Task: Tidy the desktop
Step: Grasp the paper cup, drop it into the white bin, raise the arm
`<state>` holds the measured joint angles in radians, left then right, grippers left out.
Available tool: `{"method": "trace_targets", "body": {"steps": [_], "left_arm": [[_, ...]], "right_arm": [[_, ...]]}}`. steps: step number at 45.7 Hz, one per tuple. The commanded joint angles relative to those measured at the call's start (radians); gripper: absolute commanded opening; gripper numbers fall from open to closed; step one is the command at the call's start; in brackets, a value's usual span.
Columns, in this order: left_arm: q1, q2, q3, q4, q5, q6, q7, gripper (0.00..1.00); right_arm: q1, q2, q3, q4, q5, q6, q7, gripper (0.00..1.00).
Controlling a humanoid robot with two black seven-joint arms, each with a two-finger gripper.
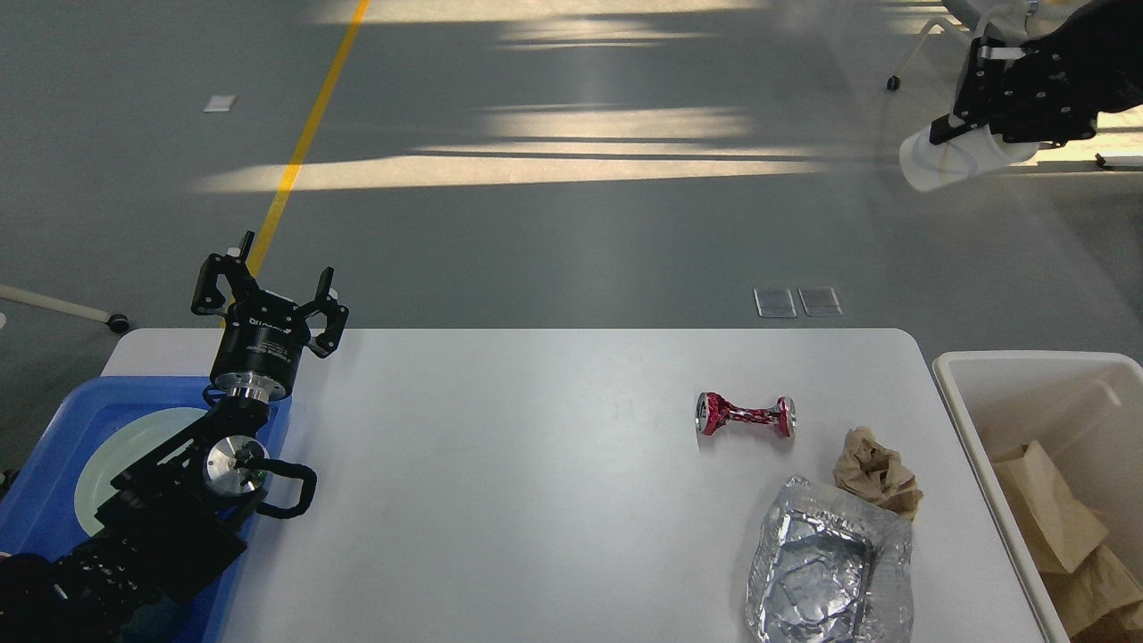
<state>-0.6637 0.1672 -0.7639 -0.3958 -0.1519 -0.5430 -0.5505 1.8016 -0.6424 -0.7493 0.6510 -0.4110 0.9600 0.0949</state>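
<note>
Our right gripper (pixel 969 147) pinches a white cup (pixel 946 161) high above the bin (pixel 982 429); our left gripper (pixel 268 299) hangs spread. On the desktop (pixel 518 464), right side, we'd judge can (pixel 744 414), paper (pixel 875 471) and foil (pixel 830 572) light and crushable; grip the can's waist

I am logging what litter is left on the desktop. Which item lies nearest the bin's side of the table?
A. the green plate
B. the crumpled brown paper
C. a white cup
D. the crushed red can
B: the crumpled brown paper lies on the desktop closest to the off-white bin, with the crushed red can farther in.
</note>
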Motion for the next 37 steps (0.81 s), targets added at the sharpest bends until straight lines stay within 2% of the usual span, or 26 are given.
{"method": "trace_targets", "body": {"steps": [1, 6, 12, 13, 15, 17, 19, 22, 23, 25, 37], "left_arm": [[0.001, 0.0, 0.0, 0.0, 0.0, 0.0, 0.001, 0.96], [0.001, 0.0, 0.0, 0.0, 0.0, 0.0, 0.0, 0.96], [0.001, 0.0, 0.0, 0.0, 0.0, 0.0, 0.0, 0.96], [-0.001, 0.0, 0.0, 0.0, 0.0, 0.0, 0.0, 0.96], [0.001, 0.0, 0.0, 0.0, 0.0, 0.0, 0.0, 0.96], [-0.001, 0.0, 0.0, 0.0, 0.0, 0.0, 0.0, 0.96], [-0.001, 0.0, 0.0, 0.0, 0.0, 0.0, 0.001, 0.96], [-0.001, 0.0, 0.0, 0.0, 0.0, 0.0, 0.0, 0.96], [-0.001, 0.0, 0.0, 0.0, 0.0, 0.0, 0.0, 0.96], [-0.001, 0.0, 0.0, 0.0, 0.0, 0.0, 0.0, 0.96], [0.001, 0.0, 0.0, 0.0, 0.0, 0.0, 0.0, 0.96]], "right_arm": [[-0.188, 0.03, -0.025, -0.142, 0.001, 0.0, 0.002, 0.0], [-0.344, 0.066, -0.042, -0.246, 0.003, -0.055, 0.002, 0.0], [-0.527, 0.099, -0.042, -0.326, 0.006, -0.203, 0.0, 0.0], [-0.58, 0.112, -0.044, -0.347, 0.008, -0.269, 0.0, 0.1], [-0.631, 0.121, -0.044, -0.366, 0.009, -0.332, 0.0, 0.23], [-0.679, 0.132, -0.044, -0.381, 0.012, -0.4, 0.0, 0.42], [-0.718, 0.144, -0.044, -0.393, 0.018, -0.461, 0.0, 0.55], [-0.765, 0.155, -0.045, -0.403, 0.018, -0.521, 0.0, 0.7], [-0.781, 0.156, -0.045, -0.404, 0.018, -0.544, 0.0, 0.83], [-0.794, 0.156, -0.045, -0.403, 0.018, -0.563, 0.0, 0.97], [-0.792, 0.156, -0.042, -0.395, 0.02, -0.564, 0.0, 1.0]]}}
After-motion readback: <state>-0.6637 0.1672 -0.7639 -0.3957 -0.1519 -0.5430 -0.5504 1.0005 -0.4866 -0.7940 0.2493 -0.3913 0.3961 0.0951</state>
